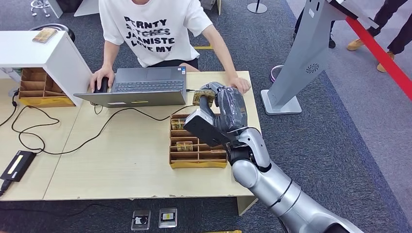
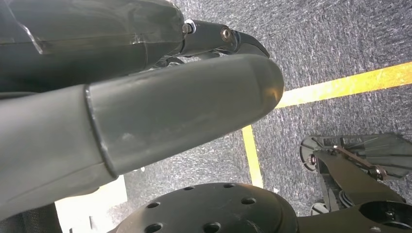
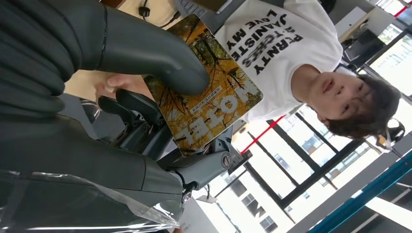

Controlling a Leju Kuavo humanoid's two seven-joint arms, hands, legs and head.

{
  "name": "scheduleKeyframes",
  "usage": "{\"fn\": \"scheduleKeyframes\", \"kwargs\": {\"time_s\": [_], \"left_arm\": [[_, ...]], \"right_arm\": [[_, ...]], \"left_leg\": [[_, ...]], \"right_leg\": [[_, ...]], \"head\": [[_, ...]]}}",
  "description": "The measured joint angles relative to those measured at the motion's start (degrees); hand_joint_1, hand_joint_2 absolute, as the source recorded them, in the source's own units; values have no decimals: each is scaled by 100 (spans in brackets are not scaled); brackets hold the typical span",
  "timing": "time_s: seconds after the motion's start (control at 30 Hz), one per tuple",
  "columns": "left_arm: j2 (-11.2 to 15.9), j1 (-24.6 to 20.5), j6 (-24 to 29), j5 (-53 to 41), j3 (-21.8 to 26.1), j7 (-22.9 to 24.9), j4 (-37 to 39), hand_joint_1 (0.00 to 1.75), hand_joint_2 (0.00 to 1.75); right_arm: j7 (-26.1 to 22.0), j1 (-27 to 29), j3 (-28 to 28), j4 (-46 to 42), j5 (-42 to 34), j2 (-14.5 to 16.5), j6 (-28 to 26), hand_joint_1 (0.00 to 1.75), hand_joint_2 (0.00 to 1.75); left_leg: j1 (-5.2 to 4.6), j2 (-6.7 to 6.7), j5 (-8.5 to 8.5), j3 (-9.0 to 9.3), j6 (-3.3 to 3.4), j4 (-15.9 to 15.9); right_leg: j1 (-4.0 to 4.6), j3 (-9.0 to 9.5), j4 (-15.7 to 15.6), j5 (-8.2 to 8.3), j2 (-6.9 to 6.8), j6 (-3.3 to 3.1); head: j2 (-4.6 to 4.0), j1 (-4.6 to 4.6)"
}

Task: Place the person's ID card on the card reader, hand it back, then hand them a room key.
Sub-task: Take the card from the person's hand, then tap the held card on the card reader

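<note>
My right hand [image 1: 224, 114] is raised over the table's far right and pinches a yellow room key card [image 1: 204, 96] printed with autumn trees and the word HOTEL [image 3: 209, 104], thumb [image 3: 155, 53] pressed on its face. The card points toward the seated person in a white printed T-shirt [image 1: 150, 29]. One of the person's hands [image 1: 239, 85] rests on the table edge just beyond the card; the other is on a mouse [image 1: 101, 85]. My left hand [image 2: 145, 116] hangs above the carpet and holds nothing. A flat black power adapter lies at the table's left.
A wooden divided tray [image 1: 197, 164] with more key cards sits under my right hand. A grey laptop [image 1: 138, 86] with trailing cables stands before the person. A second wooden organiser [image 1: 41, 87] sits under a white shelf [image 1: 39, 53]. A grey kiosk stand [image 1: 301, 63] rises right of the table.
</note>
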Motion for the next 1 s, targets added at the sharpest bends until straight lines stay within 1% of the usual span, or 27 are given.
{"fn": "scheduleKeyframes", "kwargs": {"time_s": [0.07, 0.23, 0.43, 0.6, 0.83, 1.0], "left_arm": [[0, 0, 2, 8, 0, 0, 0, 0, 0], [0, 6, 17, 59, 1, 0, 0, 0, 0], [0, 11, 20, 88, 2, 0, 0, 0, 0], [0, 20, 20, 90, 2, 0, 0, 0, 0], [0, 35, 24, 95, 4, 0, 0, 0, 0], [-2, 37, 39, 131, 8, -1, 0, 0, 0]], "right_arm": [[-67, 11, -7, -40, -235, -17, 11, 175, 175], [-286, 90, -99, -192, -1172, -67, 49, 175, 175], [-428, 226, -292, -396, -1858, -189, 1, 175, 175], [-451, 411, -498, -611, -2036, -363, -110, 175, 175], [-426, 689, -742, -919, -2029, -601, -184, 175, 175], [-235, 913, -869, -1128, -1938, -773, -180, 175, 175]], "left_leg": [[0, 0, 0, 0, 0, 0], [0, 0, 0, 1, 0, 0], [0, 1, 0, 3, 0, 0], [0, 1, 0, 4, 0, 0], [0, 5, 0, 4, 0, 0], [0, 4, 0, 5, 0, 0]], "right_leg": [[0, 0, 0, 0, 0, 0], [0, 0, 0, 0, 0, 0], [0, 0, -1, 0, 1, 0], [0, 0, -1, 0, 2, 0], [0, -1, -1, 0, 3, 0], [0, 0, -1, 0, 2, 0]], "head": [[0, 0], [0, 0], [0, -1], [0, 1], [0, 0], [0, 0]]}}
